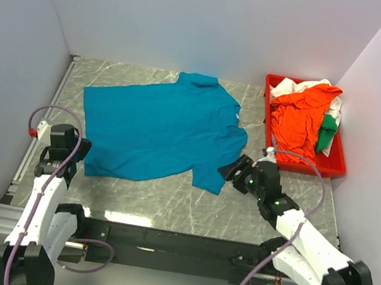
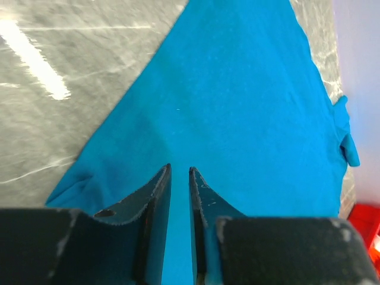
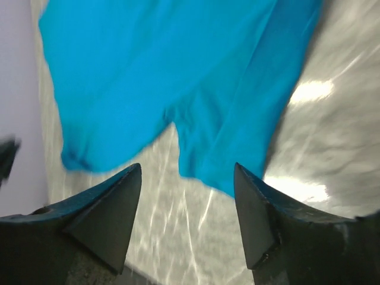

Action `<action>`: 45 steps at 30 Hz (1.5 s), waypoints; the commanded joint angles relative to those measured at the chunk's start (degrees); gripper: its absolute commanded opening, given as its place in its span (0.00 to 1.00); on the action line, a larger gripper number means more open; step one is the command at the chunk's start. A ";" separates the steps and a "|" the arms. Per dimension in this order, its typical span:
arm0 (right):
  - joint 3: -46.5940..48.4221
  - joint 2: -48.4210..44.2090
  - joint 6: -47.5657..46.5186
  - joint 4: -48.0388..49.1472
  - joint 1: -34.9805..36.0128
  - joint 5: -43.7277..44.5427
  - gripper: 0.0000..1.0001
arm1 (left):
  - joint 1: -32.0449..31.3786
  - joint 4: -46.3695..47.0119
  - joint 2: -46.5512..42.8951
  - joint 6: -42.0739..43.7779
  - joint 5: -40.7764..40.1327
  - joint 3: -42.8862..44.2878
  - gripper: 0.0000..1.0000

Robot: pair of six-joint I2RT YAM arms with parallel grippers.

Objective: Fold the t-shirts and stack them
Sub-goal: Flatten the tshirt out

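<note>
A teal-blue t-shirt [image 1: 164, 127] lies spread flat on the grey marbled table, collar toward the right. My left gripper [image 1: 80, 150] hovers at the shirt's near left corner; in the left wrist view its jaws [image 2: 179, 169] stand a narrow gap apart, over the teal cloth [image 2: 237, 107], gripping nothing. My right gripper [image 1: 230, 170] is at the shirt's near sleeve. Its jaws [image 3: 187, 169] are wide open over bare table just short of the sleeve's edge [image 3: 225, 148]. Orange [image 1: 297, 121], white [image 1: 300, 86] and green [image 1: 327, 133] t-shirts lie heaped in the tray.
A red plastic tray [image 1: 334, 169] stands at the back right against the right wall. White walls enclose the table on three sides. A metal rail [image 1: 34, 148] runs along the left edge. Bare tabletop [image 1: 166, 197] lies between the shirt and the arm bases.
</note>
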 commanded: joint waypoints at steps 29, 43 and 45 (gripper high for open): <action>45.75 44.15 -14.43 -20.43 7.62 24.46 0.65 | 0.08 5.29 32.17 -6.48 -1.80 16.24 0.19; 71.94 67.08 -17.59 -30.80 1.12 15.58 0.65 | 0.17 -2.87 65.75 -3.23 -4.86 41.99 0.16; 75.72 70.24 -18.12 -32.12 0.59 14.61 0.65 | 0.35 -4.01 69.61 -2.61 -5.13 45.76 0.15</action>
